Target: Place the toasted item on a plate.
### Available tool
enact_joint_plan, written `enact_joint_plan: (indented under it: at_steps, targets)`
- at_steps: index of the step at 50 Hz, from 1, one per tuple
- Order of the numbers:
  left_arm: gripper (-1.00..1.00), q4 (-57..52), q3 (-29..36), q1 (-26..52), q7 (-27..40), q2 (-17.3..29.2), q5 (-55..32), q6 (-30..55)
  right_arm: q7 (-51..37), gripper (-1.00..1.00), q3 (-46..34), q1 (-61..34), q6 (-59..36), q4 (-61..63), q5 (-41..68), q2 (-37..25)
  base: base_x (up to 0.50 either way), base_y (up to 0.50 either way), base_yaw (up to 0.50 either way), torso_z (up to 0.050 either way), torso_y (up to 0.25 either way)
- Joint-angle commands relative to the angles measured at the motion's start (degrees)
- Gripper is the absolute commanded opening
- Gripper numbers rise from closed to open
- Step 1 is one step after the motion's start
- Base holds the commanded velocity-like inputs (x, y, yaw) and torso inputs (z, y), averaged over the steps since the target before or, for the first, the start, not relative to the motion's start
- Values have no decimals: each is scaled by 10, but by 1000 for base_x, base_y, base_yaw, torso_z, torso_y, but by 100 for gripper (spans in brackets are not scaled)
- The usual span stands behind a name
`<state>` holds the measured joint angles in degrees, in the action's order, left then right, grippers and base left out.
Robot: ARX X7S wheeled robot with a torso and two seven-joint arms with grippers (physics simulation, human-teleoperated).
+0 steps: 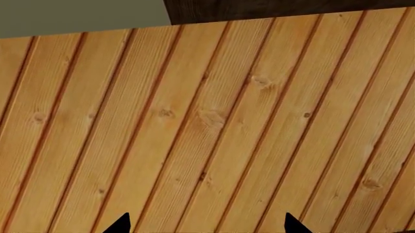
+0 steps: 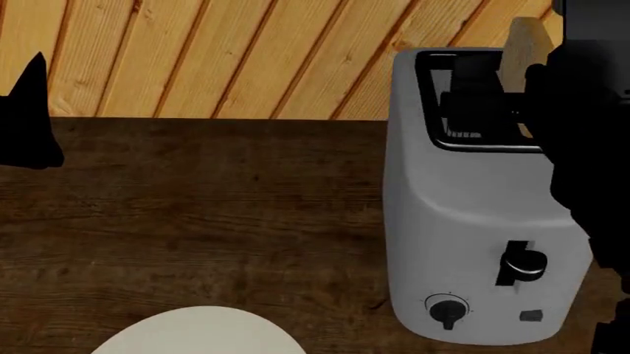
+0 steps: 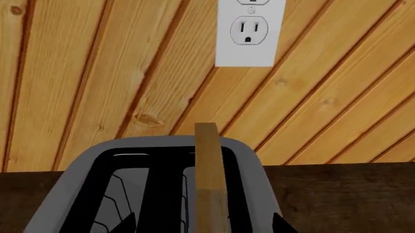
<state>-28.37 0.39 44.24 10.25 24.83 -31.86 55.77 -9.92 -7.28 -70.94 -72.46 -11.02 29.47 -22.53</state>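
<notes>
At the far left of the head view, the left gripper (image 2: 28,110) shows only as a black shape above the back edge of the dark wooden counter (image 2: 197,214). Its wrist view looks onto the pine-plank wall (image 1: 207,126), where the two fingertips (image 1: 120,224) sit well apart with nothing between them.

Low in the head view, left of centre, the rim of the cream-white plate (image 2: 202,332) pokes into frame, lying flat on the counter and apart from the toaster.

To the right stands the grey toaster (image 2: 473,251), its lever (image 2: 521,264) and dial (image 2: 446,310) facing the camera.

The toasted item (image 3: 209,179), a slice of bread with a tan crust, stands upright on edge over the right-hand slot of the toaster, its top risen clear of the toaster's rim. In the head view it shows as a pale corner beside the dark bulk of the right arm (image 2: 580,140).

The right gripper (image 3: 206,224) sits just before the slice, fingertips (image 3: 280,224) spread to either side of it; whether they touch the bread cannot be told. A white wall socket (image 3: 250,31) is mounted on the planks above.
</notes>
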Motion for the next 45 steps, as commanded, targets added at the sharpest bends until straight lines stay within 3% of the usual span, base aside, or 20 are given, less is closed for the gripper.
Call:
enact_joint_plan:
  at_steps: [1,2,34,45]
  targets:
    - [100,2,1,-4,0,2,0,-3,4,100,-10,2,15,-13,-4,2,0,0,0,0,0]
    - [100,3,2,-4,0,2,0,-4,3,-100,-10,3,15,-12,-4,2,0,0,0,0,0]
    - [100,-7,8,7,9,1,-11,7,-13,-100,3,-73,-64,59,26,-7,0,0,0,0,0]
    - [100,-6,9,12,11,2,-13,8,-29,-100,46,-107,-116,107,55,-6,0,0,0,0,0]
